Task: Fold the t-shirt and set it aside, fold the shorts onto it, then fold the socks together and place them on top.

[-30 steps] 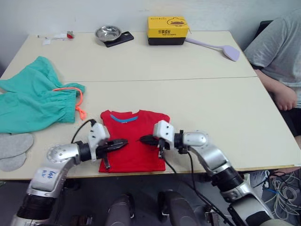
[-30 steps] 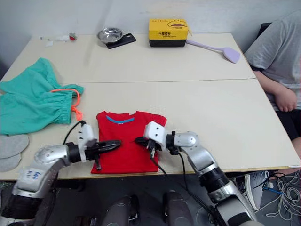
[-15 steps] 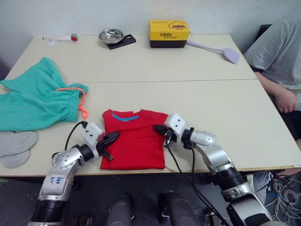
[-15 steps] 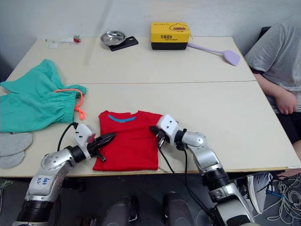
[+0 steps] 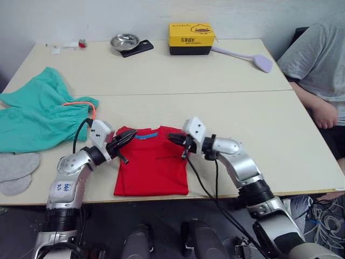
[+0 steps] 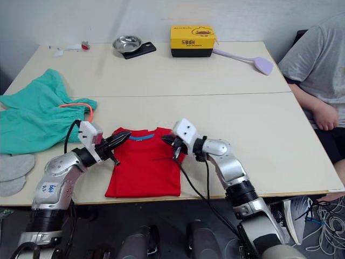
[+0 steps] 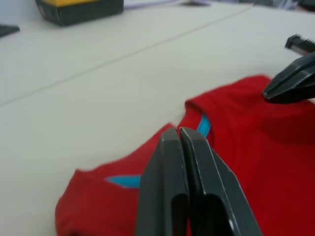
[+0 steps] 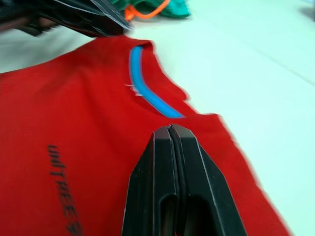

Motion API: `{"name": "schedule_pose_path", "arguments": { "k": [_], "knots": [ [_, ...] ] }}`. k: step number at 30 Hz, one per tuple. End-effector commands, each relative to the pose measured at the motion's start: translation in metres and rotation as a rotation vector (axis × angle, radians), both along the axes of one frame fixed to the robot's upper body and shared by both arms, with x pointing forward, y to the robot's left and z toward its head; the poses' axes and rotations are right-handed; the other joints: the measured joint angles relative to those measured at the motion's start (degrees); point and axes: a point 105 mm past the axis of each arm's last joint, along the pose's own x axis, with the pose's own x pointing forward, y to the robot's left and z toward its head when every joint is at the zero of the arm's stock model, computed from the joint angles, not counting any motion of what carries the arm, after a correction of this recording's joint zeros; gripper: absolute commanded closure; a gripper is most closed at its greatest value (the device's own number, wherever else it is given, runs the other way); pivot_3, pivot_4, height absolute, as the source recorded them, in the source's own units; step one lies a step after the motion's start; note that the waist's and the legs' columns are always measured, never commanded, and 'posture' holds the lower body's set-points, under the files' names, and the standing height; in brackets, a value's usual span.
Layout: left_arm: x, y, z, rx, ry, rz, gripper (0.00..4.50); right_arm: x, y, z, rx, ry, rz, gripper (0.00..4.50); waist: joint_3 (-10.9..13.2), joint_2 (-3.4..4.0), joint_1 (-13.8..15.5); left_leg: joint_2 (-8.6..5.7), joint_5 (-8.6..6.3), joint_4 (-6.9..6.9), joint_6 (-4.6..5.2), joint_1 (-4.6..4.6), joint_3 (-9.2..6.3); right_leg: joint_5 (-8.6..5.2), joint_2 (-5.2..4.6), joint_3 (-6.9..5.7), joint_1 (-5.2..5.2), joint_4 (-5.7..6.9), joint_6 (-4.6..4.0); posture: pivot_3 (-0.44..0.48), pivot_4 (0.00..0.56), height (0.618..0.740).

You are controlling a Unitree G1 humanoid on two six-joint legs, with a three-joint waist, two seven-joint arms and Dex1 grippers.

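Note:
The red t-shirt (image 5: 152, 164) lies folded into a narrow rectangle near the table's front edge, its blue neck band on the far side. My left gripper (image 5: 128, 138) is shut and empty, its tips just above the shirt's far left corner (image 7: 93, 191). Over the far right corner my right gripper (image 5: 173, 138) is likewise shut with nothing held. The two sets of tips point toward each other across the collar (image 8: 147, 91). At the left the teal shorts (image 5: 38, 116) lie crumpled, with the orange drawstring (image 5: 81, 103) showing. Two grey socks (image 5: 15, 174) rest at the front left edge.
At the back of the table stand a yellow box (image 5: 191, 38) and a metal bowl (image 5: 124, 40) on a black pad. A lilac long-handled tool (image 5: 253, 58) lies at the back right. A person in a grey shirt (image 5: 318, 65) sits at the right side.
Both grippers have moved away from me, from the shirt's middle to its collar end, staying shut. The shirt lies as before.

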Motion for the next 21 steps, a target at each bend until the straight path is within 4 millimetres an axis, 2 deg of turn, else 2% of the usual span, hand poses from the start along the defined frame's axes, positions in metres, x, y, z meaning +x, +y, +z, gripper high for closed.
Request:
{"name": "schedule_pose_path", "arguments": {
  "k": [1, 5, 8, 11, 14, 16, 17, 19, 21],
  "knots": [
    [0.009, 0.012, -0.002, 0.029, -0.011, 0.097, 4.43, 0.011, -0.001, -0.005, -0.037, -0.052, -0.046, 4.5, 0.0, 0.0, 0.06, -0.01, 0.0, 0.01, 0.0, -0.06, 0.0, 0.0, -0.01, 0.0, -0.04, -0.02, 0.0, 0.0, 0.15, 0.74],
    [0.019, 0.032, 0.001, -0.018, -0.041, 0.245, 4.43, 0.025, -0.021, -0.008, 0.021, -0.023, -0.15, 4.5, 0.0, -0.01, 0.22, -0.02, 0.0, 0.07, 0.0, -0.08, 0.0, 0.01, -0.06, 0.0, -0.01, -0.05, 0.01, 0.0, 0.15, 0.74],
    [0.02, 0.04, 0.006, -0.072, -0.066, 0.29, 4.43, 0.026, -0.038, -0.005, 0.05, -0.02, -0.17, 4.5, 0.0, -0.01, 0.26, -0.02, -0.01, 0.07, 0.01, -0.07, -0.02, 0.01, -0.07, -0.02, 0.02, -0.05, 0.01, 0.0, 0.15, 0.74],
    [0.008, 0.041, 0.022, -0.167, -0.117, 0.219, 4.43, 0.022, -0.064, 0.0, 0.097, 0.025, -0.18, 4.5, 0.0, -0.01, 0.36, -0.03, -0.01, 0.04, 0.0, -0.09, -0.02, 0.01, -0.07, -0.04, 0.02, -0.1, 0.02, 0.0, 0.15, 0.74],
    [-0.015, 0.035, 0.033, -0.16, -0.146, 0.066, 4.43, 0.011, -0.08, 0.014, 0.151, 0.091, -0.149, 4.5, 0.0, 0.01, 0.16, -0.02, -0.04, 0.01, -0.05, -0.12, -0.01, 0.01, -0.07, -0.04, 0.03, -0.23, 0.02, 0.0, 0.15, 0.74],
    [-0.033, 0.03, 0.042, -0.149, -0.155, -0.054, 4.04, -0.001, -0.088, 0.026, 0.219, 0.214, -0.112, 4.5, 0.03, 0.03, -0.16, 0.01, -0.05, -0.03, -0.09, -0.11, 0.01, 0.01, -0.04, -0.01, 0.02, -0.27, 0.02, 0.0, 0.15, 0.74],
    [-0.046, 0.028, 0.043, -0.106, -0.144, -0.133, 3.82, -0.012, -0.092, 0.029, 0.221, 0.318, -0.084, 4.33, 0.03, 0.04, -0.2, 0.03, -0.06, -0.07, -0.09, -0.11, 0.01, 0.01, -0.02, -0.01, 0.01, -0.27, 0.02, 0.0, 0.15, 0.74],
    [-0.061, 0.025, 0.043, -0.052, -0.118, -0.224, 3.22, -0.028, -0.096, 0.031, 0.204, 0.455, -0.052, 3.92, 0.05, 0.07, -0.17, 0.04, -0.07, -0.26, -0.05, -0.04, -0.01, 0.0, -0.01, 0.01, -0.01, -0.29, 0.0, 0.0, 0.15, 0.74],
    [-0.08, 0.021, 0.038, 0.023, -0.078, -0.341, 2.58, -0.051, -0.099, 0.03, 0.175, 0.637, -0.007, 3.21, 0.06, 0.11, 0.04, 0.03, -0.06, -0.43, -0.02, 0.04, -0.06, -0.03, -0.03, -0.01, 0.0, -0.36, -0.06, 0.0, 0.15, 0.74]
  ]
}}
